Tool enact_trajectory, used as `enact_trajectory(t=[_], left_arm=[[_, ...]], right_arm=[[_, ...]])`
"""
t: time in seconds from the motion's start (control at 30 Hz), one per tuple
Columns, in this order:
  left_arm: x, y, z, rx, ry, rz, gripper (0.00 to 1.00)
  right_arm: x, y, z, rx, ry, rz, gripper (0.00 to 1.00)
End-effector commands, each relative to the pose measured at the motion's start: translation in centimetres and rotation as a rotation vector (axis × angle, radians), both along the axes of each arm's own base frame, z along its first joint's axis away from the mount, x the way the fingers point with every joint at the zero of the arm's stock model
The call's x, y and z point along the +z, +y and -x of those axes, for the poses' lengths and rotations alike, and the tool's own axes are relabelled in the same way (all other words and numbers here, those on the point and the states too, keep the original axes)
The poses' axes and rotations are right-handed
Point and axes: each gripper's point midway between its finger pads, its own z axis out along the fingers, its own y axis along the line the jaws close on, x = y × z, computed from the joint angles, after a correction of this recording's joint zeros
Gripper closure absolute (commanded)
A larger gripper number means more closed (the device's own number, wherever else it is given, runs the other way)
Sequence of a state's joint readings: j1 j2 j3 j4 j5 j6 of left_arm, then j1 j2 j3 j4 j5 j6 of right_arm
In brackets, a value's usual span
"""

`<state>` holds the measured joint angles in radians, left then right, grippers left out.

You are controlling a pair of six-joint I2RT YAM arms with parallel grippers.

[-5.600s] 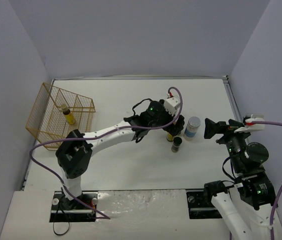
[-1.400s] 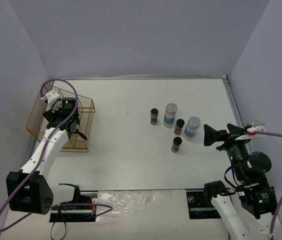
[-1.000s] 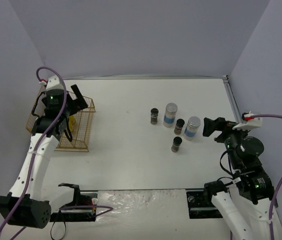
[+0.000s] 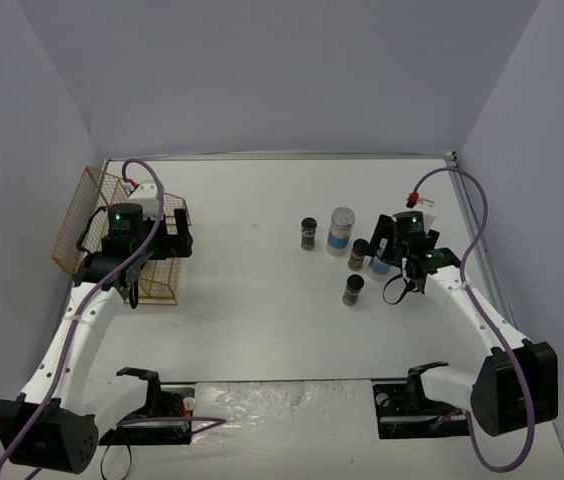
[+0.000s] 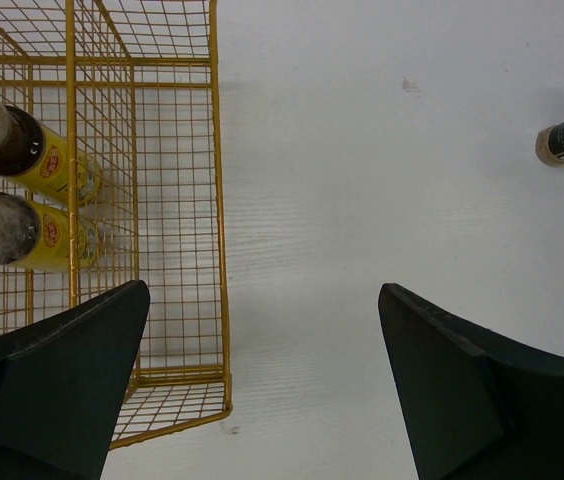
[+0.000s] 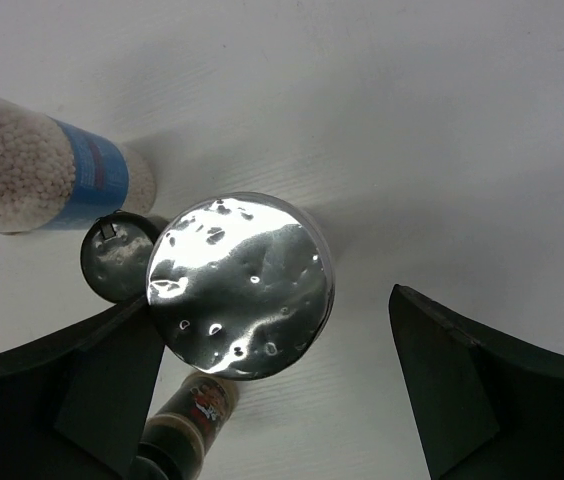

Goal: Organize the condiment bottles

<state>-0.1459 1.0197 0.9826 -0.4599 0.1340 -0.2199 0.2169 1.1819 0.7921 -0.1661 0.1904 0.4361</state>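
Observation:
My right gripper is open and straddles a tall clear grey-lidded jar. Its left finger sits close against the jar and its right finger stands well apart. A second clear jar with a blue label stands behind. Three short dark jars stand around them. Two slim yellow bottles stand inside the gold wire rack. My left gripper hangs open and empty at the rack's right edge.
The gold rack stands at the table's far left, near the left wall. One dark jar touches or nearly touches the straddled jar on its left; another stands just in front. The table's right edge runs beyond the right arm.
The right arm has swung in from the right edge and lowered over the clear jar, its jaws narrowing a little. The left gripper has moved from above the rack to its right side.

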Motion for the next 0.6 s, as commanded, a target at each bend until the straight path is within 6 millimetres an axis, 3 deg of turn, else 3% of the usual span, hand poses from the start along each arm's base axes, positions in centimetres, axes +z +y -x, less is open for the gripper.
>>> enact_trajectory(t=[0.0,0.3,0.37,0.53,0.57], left_arm=[[2.0,0.5,-0.6,0.029,-0.083,-0.010,0.03],[2.0,0.6,-0.6,0.035,-0.080,-0.009,0.03],[2.0,0.6,-0.6,0.034,-0.080,-0.008,0.03],[2.1,0.6,-0.6,0.037,-0.084,-0.008,0.03],[2.1,0.6,-0.5,0.036,-0.085,-0.007,0.03]], right_arm=[[0.5,-0.9,-1.3,-0.064,-0.072,0.029,0.17],[0.3,-1.5,-1.5,-0.069,-0.081,0.067,0.33],[0.7,-1.6,-1.6,-0.067,-0.091,0.074,0.40],[2.2,-1.5,-2.1,-0.054,-0.128,0.079,0.68],[2.3,-1.4,-2.1,-0.049,-0.128,0.077,0.68]])
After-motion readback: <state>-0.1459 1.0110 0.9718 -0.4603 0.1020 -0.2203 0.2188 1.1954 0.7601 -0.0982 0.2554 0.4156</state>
